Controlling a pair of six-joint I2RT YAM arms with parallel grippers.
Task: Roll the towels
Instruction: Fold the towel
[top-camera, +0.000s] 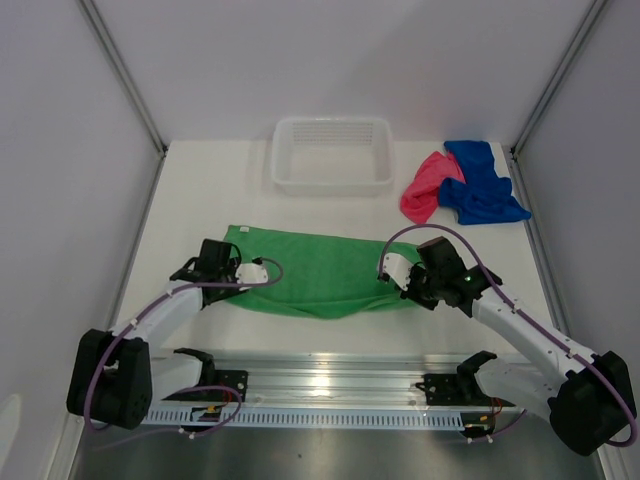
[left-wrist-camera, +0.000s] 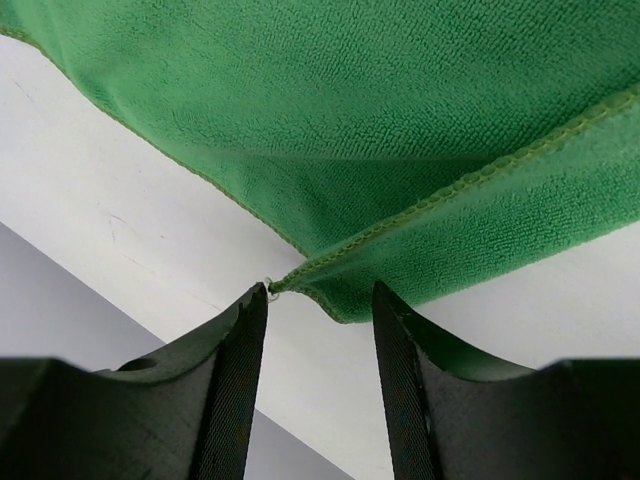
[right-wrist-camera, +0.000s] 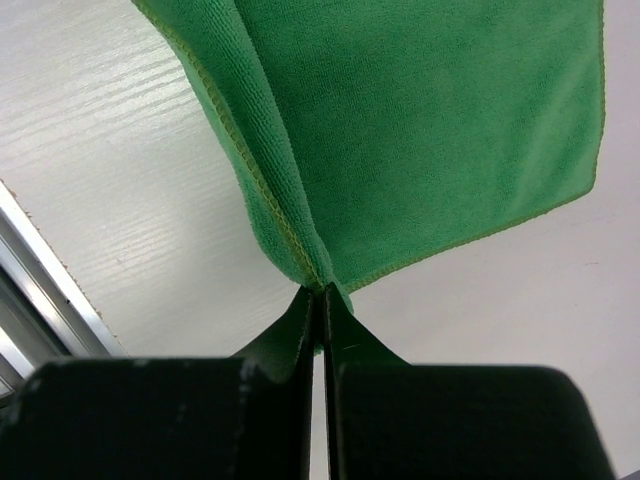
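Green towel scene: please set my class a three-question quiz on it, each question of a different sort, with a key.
1. True or false: the right gripper is shut on a corner of the green towel.
2. Choose one. Relative to the white basket, the pink towel and the blue towel lie: A, inside it; B, beside it, to its right; C, beside it, to its left.
3. Fill the gap: the jaws of the left gripper stand ____.

Key: 1 true; 2 B; 3 open.
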